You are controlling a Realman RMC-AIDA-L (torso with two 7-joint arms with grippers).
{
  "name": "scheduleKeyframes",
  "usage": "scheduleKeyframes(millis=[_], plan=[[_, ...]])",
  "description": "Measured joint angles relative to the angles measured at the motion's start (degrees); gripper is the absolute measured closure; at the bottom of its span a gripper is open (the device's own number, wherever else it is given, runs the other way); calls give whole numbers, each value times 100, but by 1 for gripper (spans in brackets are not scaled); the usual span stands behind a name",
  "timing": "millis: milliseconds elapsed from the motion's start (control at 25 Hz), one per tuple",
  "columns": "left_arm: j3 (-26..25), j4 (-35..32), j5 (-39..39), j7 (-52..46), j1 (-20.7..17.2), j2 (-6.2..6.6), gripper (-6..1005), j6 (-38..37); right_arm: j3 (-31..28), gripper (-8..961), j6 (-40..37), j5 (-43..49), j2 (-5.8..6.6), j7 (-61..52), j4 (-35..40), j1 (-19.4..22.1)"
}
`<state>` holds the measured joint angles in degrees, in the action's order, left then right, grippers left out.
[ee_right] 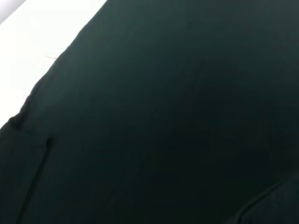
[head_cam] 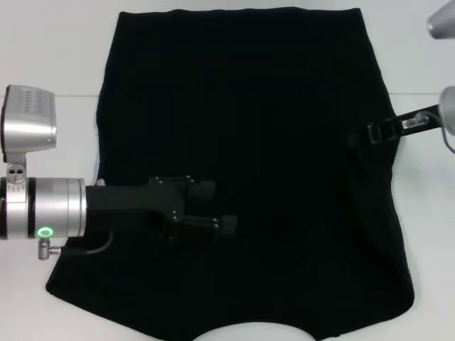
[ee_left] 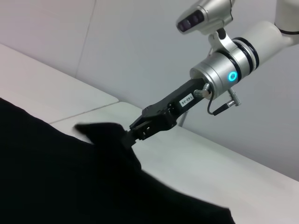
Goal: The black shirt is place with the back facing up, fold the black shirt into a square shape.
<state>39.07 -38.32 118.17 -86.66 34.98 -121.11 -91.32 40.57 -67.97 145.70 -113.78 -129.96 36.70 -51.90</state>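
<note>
The black shirt (head_cam: 284, 85) lies spread flat over most of the white table, plain side up with no lettering showing. My left gripper (head_cam: 222, 207) reaches in from the left and hovers over the shirt's left-middle part, its fingers apart and nothing between them. At the shirt's right edge my right gripper (head_cam: 371, 133) is shut on the cloth. In the left wrist view that same right gripper (ee_left: 128, 136) pinches a small raised fold of the black shirt (ee_left: 56, 177). The right wrist view is nearly filled by the black shirt (ee_right: 177, 116).
Bare white table (head_cam: 43, 42) shows to the left and right of the shirt, and as a strip of table (ee_right: 37, 37) in the right wrist view. A seam line crosses the table behind the left arm. The shirt's neckline reaches the picture's lower edge.
</note>
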Motion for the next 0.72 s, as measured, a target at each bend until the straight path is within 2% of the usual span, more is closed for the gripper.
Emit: scheduleKeyframes(millis=[160,280,400,600,720], plan=[[-81,0,0,1,-18,8,66,9,156,889,7,5,-89,-142,35,-48],[-131,0,0,14,-31,8,66,25,156,845,-120,-24,-69,-184,60,-46],[-139,0,0,24,-34,13,66,38,149,607,-249,-29,-34,-206,117,-32],[-139,-12,12,-25,-25,22,65,131,112,495,-485,1,51,-249,163,77],[-136,-80,49,-222,-69,56,65,139,-5,428,-891,-32,128,-250,183,224]])
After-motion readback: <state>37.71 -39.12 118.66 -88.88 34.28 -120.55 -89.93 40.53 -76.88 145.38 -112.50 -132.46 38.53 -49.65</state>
